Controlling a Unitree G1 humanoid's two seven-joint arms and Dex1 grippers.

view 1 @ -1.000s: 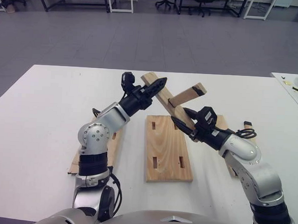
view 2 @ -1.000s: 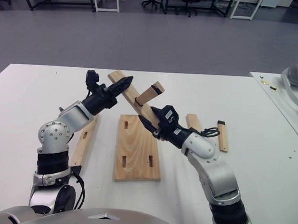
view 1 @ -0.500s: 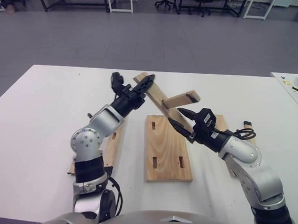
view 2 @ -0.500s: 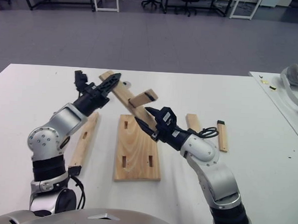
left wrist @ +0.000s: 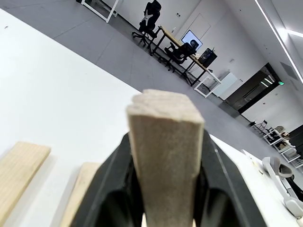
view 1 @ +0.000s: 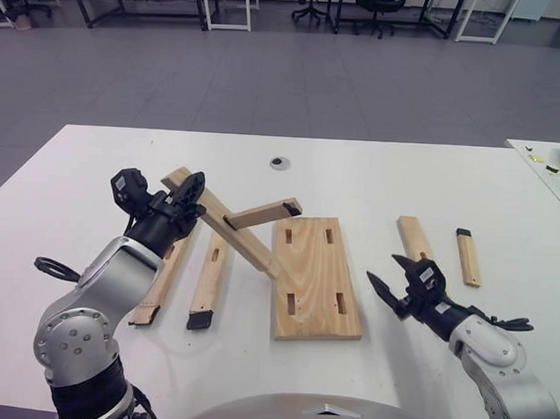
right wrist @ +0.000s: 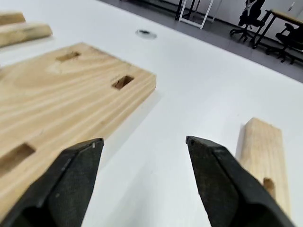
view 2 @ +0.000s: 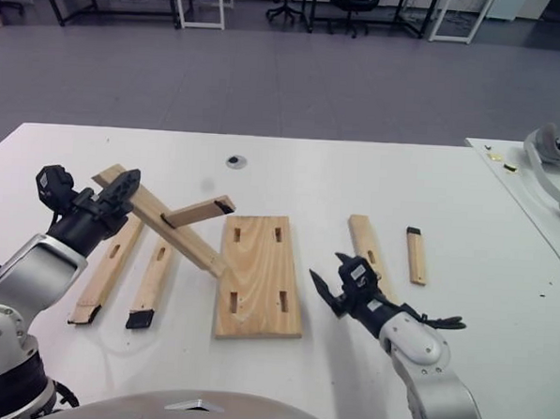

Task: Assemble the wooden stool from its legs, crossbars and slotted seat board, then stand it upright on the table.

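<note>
Wooden leg (view 1: 245,247) with crossbar (view 1: 264,212) is clamped by the left end effector (view 1: 189,193); the released right end effector (view 1: 381,267) is likely needed for a second leg (view 1: 413,240).

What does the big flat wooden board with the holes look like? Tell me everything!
The seat board is a flat rectangle of pale, grainy wood with four small slots, two near each short end. It lies flat on the white table. The low end of the leg held tilted by the left gripper comes down at its left edge; real contact is unclear. The open right gripper sits to its right, apart from it.
</note>
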